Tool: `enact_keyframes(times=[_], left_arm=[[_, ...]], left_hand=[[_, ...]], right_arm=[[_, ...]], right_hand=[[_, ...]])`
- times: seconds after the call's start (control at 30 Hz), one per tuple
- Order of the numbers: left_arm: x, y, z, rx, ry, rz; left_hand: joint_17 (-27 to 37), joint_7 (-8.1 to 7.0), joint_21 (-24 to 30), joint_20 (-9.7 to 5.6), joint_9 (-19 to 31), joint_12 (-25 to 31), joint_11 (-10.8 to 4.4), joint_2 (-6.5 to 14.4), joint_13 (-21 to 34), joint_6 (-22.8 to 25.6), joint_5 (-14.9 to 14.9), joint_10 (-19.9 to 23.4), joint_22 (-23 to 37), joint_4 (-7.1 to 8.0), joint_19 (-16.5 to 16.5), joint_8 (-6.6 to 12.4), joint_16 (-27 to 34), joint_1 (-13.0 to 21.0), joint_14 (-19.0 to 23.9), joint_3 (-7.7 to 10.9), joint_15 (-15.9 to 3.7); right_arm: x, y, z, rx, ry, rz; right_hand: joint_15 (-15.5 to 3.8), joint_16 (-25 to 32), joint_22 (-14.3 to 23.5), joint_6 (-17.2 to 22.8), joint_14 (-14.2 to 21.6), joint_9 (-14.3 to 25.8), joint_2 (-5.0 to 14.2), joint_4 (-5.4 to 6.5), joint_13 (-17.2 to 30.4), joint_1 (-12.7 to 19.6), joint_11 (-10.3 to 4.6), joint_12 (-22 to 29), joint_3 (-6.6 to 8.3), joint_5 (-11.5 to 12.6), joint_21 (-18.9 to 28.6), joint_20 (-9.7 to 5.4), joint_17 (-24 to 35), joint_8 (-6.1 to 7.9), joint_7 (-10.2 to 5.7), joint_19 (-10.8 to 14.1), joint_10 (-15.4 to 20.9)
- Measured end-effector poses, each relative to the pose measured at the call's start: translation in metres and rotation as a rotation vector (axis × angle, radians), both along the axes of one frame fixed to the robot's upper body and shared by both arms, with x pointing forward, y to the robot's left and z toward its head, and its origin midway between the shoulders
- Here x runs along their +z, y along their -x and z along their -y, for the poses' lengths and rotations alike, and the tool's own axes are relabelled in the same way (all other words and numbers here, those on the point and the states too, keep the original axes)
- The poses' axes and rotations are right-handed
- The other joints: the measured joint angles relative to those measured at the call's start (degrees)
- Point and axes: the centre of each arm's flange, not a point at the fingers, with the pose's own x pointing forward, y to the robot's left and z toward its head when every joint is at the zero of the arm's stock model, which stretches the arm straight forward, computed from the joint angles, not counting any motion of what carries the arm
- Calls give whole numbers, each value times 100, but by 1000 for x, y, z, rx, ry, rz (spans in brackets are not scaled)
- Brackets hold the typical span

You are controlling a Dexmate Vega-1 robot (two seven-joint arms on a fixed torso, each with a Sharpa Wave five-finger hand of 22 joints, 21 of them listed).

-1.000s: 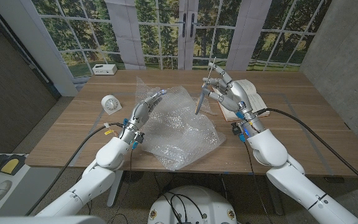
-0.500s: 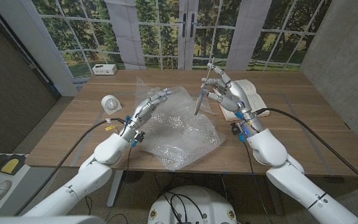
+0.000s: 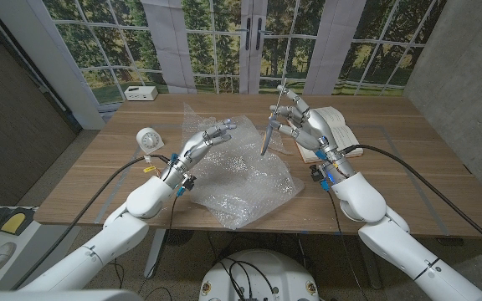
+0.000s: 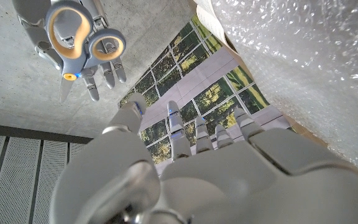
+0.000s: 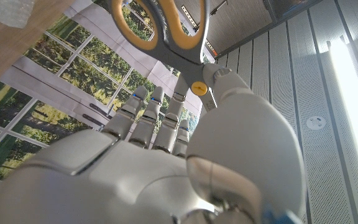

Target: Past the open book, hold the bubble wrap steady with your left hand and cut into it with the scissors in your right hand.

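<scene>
Two hands are up over the table's middle. My left hand (image 3: 202, 145) hovers with fingers spread and holding nothing, above the left part of the crumpled clear bubble wrap sheet (image 3: 245, 171), which sprawls from mid-table toward the near edge. My right hand (image 3: 305, 122) grips the grey-bladed, orange-handled scissors (image 3: 273, 122), blades pointing up and handles hanging down over the wrap's far right edge. Just right lies the open paperback book (image 3: 335, 131). Judging by this, the left hand must reach right to the scissors' handles first.
</scene>
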Motion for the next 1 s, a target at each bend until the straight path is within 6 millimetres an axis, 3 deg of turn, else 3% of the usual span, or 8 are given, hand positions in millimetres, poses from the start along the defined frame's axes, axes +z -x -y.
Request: enact_keyframes(times=[0.33,0.53,1.0], left_arm=[[0,1,7,-27,-36,-8],[-2,-1,12,-75,-41,-33],[-3,-1,19,-149,-43,-70]], left_hand=[[0,0,-24,10,33,-94,22,-207,0,0,-45,-280,0,53,-54,48,-74,263,-251,-53,81],[14,10,-23,10,74,-105,-138,-351,0,219,-45,-316,0,70,-54,153,-74,358,-295,-137,58],[13,49,-23,10,132,-22,-219,-360,15,500,-45,-294,1,118,-54,282,-73,514,-312,-184,39]], right_arm=[[0,0,0,3,5,-1],[-1,0,-1,8,5,-6],[-2,1,-2,17,5,-11]], right_hand=[[0,0,0,0,0,0,-8,-1,0,8,0,0,-1,1,0,0,0,0,0,0,0],[0,0,0,0,0,0,-8,-5,0,8,0,0,-5,0,0,0,0,0,0,0,0],[0,0,0,0,0,0,-8,-13,0,8,0,0,-13,-6,0,0,-1,0,0,0,0]])
